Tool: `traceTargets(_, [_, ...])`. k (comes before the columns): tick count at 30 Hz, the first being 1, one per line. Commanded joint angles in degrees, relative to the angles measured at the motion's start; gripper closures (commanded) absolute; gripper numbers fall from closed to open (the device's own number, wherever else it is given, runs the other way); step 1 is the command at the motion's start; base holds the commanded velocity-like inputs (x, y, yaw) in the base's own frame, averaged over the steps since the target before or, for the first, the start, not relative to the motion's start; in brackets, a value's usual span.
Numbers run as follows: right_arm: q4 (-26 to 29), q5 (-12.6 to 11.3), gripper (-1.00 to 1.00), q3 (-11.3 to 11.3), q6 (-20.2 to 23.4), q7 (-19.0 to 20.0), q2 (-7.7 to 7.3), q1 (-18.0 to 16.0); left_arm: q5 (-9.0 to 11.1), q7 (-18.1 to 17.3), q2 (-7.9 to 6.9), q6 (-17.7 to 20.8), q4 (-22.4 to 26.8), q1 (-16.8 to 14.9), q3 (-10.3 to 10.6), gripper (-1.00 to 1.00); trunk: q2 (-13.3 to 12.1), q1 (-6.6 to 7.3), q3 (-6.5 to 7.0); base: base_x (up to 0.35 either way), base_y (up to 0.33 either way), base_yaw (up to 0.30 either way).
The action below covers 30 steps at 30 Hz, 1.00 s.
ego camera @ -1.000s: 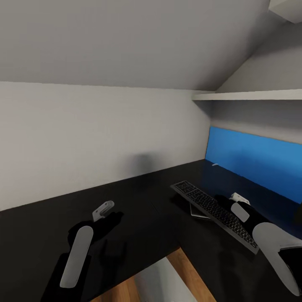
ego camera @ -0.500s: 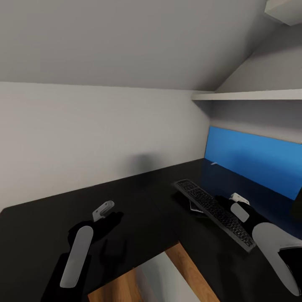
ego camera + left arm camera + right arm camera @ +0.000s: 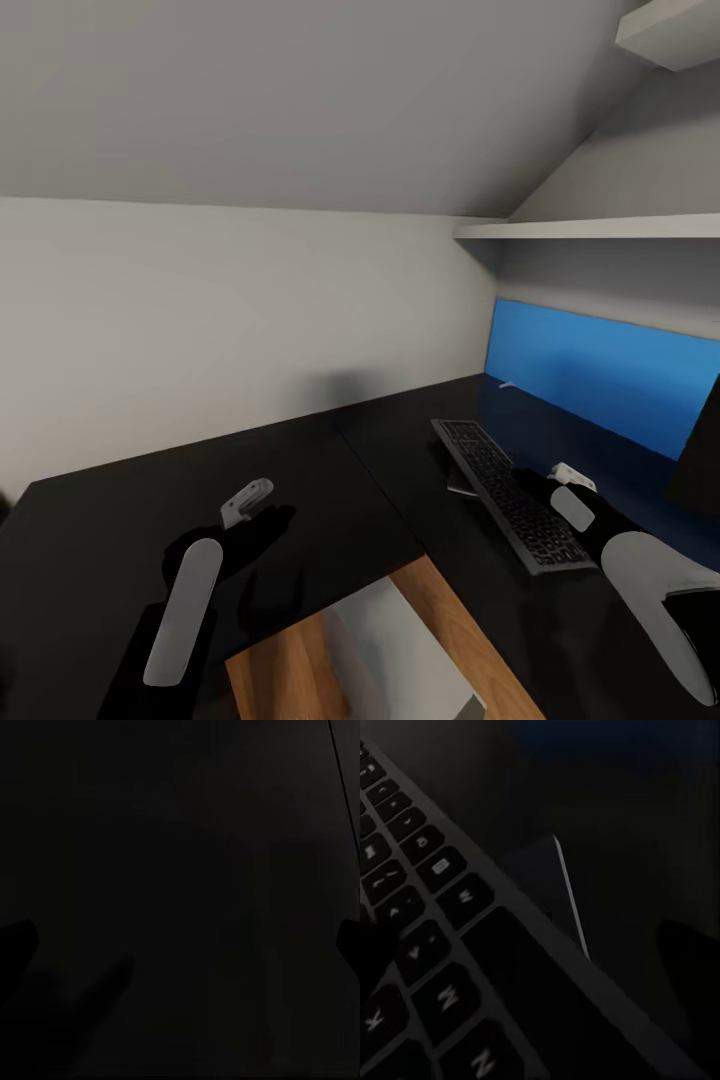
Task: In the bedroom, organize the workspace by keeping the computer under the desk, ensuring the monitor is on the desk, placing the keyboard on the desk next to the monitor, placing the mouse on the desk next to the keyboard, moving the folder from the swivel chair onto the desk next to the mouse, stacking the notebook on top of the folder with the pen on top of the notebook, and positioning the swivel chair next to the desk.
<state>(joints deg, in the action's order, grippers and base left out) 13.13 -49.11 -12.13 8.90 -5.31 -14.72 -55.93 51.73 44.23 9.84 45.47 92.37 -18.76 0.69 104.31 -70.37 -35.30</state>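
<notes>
Black and shiny, the desk (image 3: 300, 500) top bends round in an L shape under a sloped white ceiling. Its blue back panel (image 3: 600, 375) stands along the far side, below a white wall shelf (image 3: 590, 228).

The keyboard (image 3: 505, 490) is over the desk, near the blue panel. Its far end looks a bit lifted off the top, with a pale shape under it. The right gripper (image 3: 560, 478) is at the middle of the keyboard's right long side. In the right wrist view the keys (image 3: 427, 922) are very close and one dark finger (image 3: 379, 949) lies over them. I cannot tell if the fingers are pinching the keyboard or just lying by it.

A dark flat edge, the monitor (image 3: 700, 440), stands beside the keyboard, by the blue panel.

The left gripper (image 3: 247, 502) hangs over the bare desk top, well apart from the keyboard. In the left wrist view its two dark fingertips (image 3: 16, 945) are far apart, with nothing between them.

A light grey box, the computer (image 3: 400, 650), stands on the wood floor (image 3: 275, 670) in the desk's inner corner.
</notes>
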Motion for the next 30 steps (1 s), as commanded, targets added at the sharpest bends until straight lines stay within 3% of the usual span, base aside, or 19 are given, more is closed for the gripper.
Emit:
traceTargets(1, [-1.79, -0.99, -1.00, -0.35, 0.51, -0.58, -0.05, 0.03, 0.56, 0.60, 0.01, 0.06, 0.07, -0.05, 0.01, -1.00, 0.03, 0.00, -0.08, -0.013, 0.003, 0.000])
traceTargets(11, [-1.79, -0.94, -1.00, -0.37, 0.50, -0.58, -0.02, 0.03, 0.64, 0.60, 0.04, 0.06, -0.02, -0.05, 0.01, -1.00, 0.03, 0.00, -0.08, -0.143, 0.001, 0.000])
traceTargets(22, [-1.79, -0.51, -1.00, -0.59, -1.36, -0.49, 0.05, 0.03, 0.59, 0.35, 0.04, 0.06, -0.94, -0.05, 0.30, -1.00, 0.03, 0.00, -0.08, -0.013, 0.000, 0.000])
traceTargets(30, [-1.72, -0.46, -1.00, -0.61, -2.03, -0.49, 0.06, 0.03, 0.56, 0.40, -0.07, 0.01, -1.25, -0.05, 2.46, -1.00, -3.18, 1.76, 1.36, 0.000, 0.000, 0.000])
